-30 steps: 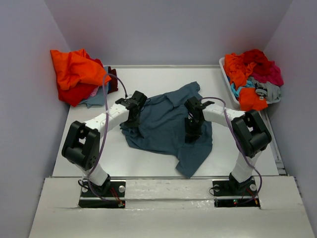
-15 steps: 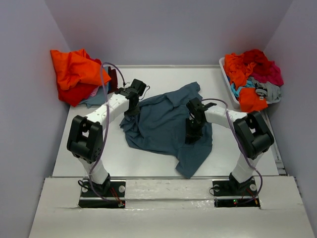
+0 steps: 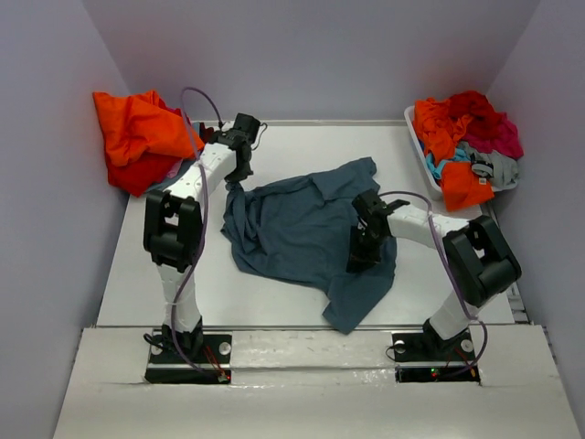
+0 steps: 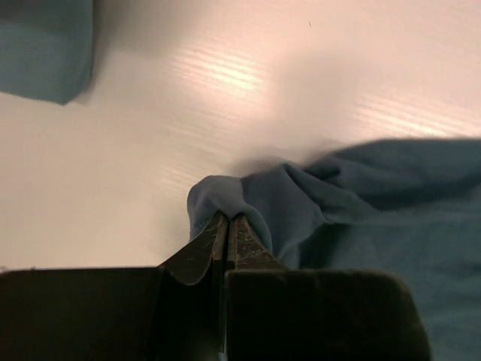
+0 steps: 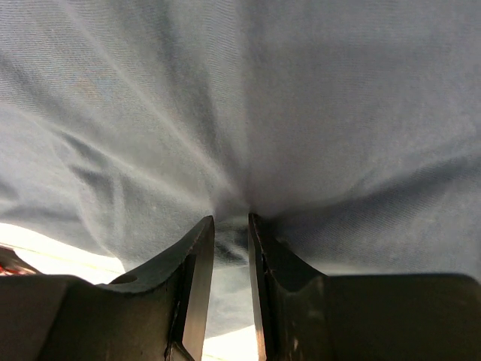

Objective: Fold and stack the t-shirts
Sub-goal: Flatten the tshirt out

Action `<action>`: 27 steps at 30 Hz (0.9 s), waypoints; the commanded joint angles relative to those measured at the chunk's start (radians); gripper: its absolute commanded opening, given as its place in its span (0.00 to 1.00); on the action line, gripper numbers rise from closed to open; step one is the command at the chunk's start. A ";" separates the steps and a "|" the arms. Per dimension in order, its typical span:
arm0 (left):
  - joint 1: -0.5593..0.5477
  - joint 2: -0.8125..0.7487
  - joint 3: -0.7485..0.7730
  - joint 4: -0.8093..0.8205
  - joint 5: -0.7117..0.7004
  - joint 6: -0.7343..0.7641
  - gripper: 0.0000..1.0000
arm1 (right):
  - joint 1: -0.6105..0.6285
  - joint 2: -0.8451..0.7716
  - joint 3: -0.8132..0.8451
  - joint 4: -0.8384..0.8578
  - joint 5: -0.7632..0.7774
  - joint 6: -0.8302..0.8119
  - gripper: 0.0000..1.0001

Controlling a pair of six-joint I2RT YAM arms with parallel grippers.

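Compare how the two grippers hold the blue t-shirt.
The left gripper pinches a thin corner with jaws fully together; the right gripper grips a thicker fold, jaws slightly apart. The left gripper sits at the far-left edge of the slate-blue t-shirt, the right gripper over its near-right part. Both hold the same shirt.

A white worktop (image 3: pixel 302 151) with a glossy, faintly ribbed surface sits boxed in by plain lavender-grey walls: a back wall (image 3: pixel 311 55), a left wall (image 3: pixel 46 238) and a right wall (image 3: pixel 559 210). Along its near edge runs a white ledge (image 3: pixel 311 384), a little scuffed and uneven. The light is soft and even, leaving a pale glare (image 4: pixel 225 71) on the worktop and only faint shadows.
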 commanded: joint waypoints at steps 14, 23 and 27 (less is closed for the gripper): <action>0.125 0.266 0.436 -0.084 -0.025 0.080 0.06 | -0.057 -0.156 -0.143 -0.202 0.137 0.075 0.33; 0.154 0.396 0.593 -0.105 -0.007 0.103 0.06 | -0.086 -0.218 -0.143 -0.264 0.167 0.103 0.34; 0.165 0.428 0.601 -0.085 -0.004 0.103 0.06 | -0.095 -0.241 -0.157 -0.277 0.171 0.110 0.35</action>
